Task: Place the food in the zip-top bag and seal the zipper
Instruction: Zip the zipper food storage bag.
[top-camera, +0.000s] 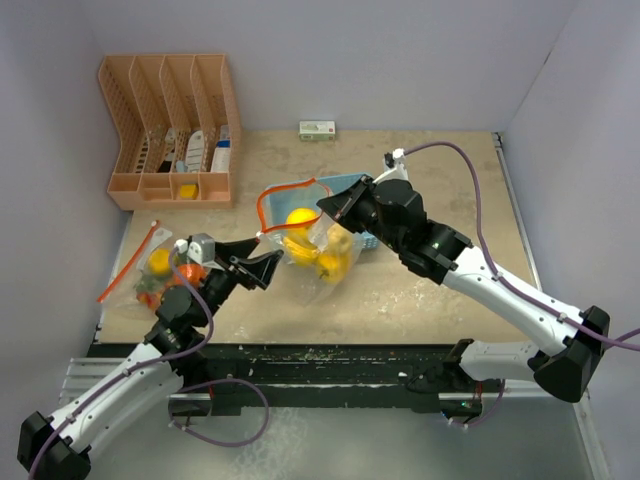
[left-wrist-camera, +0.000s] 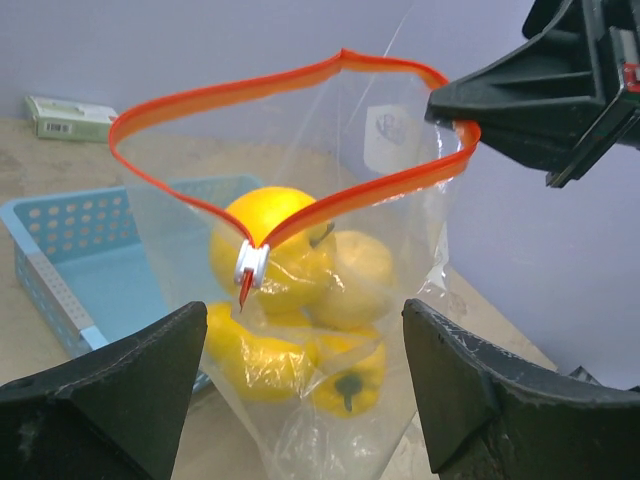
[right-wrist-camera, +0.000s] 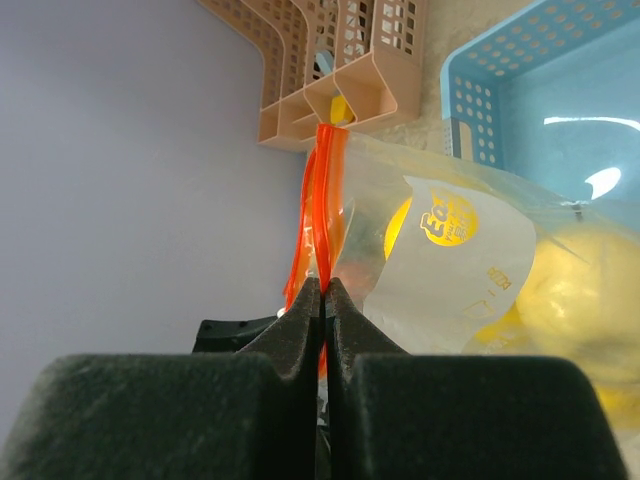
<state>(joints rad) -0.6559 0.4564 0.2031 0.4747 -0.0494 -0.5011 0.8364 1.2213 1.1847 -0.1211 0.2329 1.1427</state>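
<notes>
The peach rack (top-camera: 170, 125), far beyond the left gripper (top-camera: 268, 266), holds small packets in its slots. The light-blue basket (left-wrist-camera: 60, 235) sits behind the zip-top bag (left-wrist-camera: 400, 240), which holds the yellow food (left-wrist-camera: 268, 240) (a green-stemmed pepper lowest). The right gripper (right-wrist-camera: 322, 298) is clamped on the bag's orange zipper (left-wrist-camera: 230, 95). The left gripper's jaws stand wide apart, with the bag's white slider (left-wrist-camera: 250, 268) just ahead of them.

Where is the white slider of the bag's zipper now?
In the left wrist view, left of centre: the white slider sits at the near end of the orange zipper, in front of the yellow fruit.
</notes>
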